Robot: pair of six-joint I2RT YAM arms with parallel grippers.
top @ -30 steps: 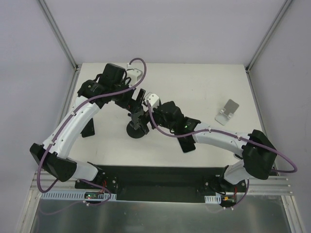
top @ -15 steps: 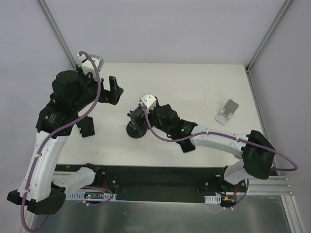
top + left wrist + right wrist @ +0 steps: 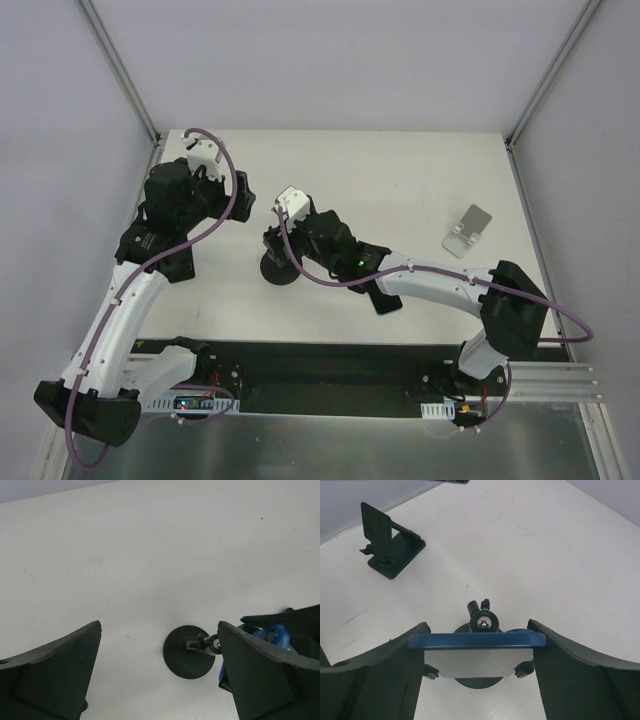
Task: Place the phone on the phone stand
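The phone (image 3: 477,641) has a blue case and lies crosswise between my right gripper's fingers. My right gripper (image 3: 477,630) is closing on the phone just above the phone stand, which has a round black base (image 3: 278,270) and a ball joint (image 3: 485,622). From above, the right gripper (image 3: 280,240) sits over that base. My left gripper (image 3: 240,192) is open and empty, raised to the left of the stand. In its wrist view the left gripper (image 3: 159,627) looks down on the base (image 3: 189,651), with the phone (image 3: 272,635) at the right.
A black folding stand (image 3: 180,262) sits at the left; it also shows in the right wrist view (image 3: 387,542). A silver stand (image 3: 468,230) is at the right. A flat black object (image 3: 385,297) lies under the right forearm.
My left gripper has pulled away from the stand, up and to the left, and is open. My right gripper has shifted slightly left over the base with the phone.
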